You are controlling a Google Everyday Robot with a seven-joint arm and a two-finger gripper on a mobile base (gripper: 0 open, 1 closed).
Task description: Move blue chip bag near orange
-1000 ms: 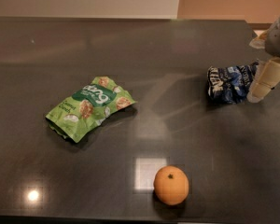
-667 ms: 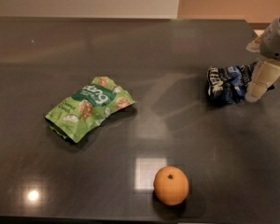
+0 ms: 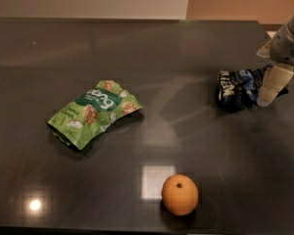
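My tool (image 3: 271, 84) touches the blue bag (image 3: 237, 87) just to its left; clenched or not, I cannot tell. Bag seems light, crinkly, slick: pinch its crumpled near edge.

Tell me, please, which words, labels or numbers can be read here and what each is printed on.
White logo on the green snack bag: too blurred to read.
White block lettering on the blue chip bag: crumpled, unreadable.
Nothing written on the orange.
No markings visible on the gripper, which is at the blue chip bag's right edge.
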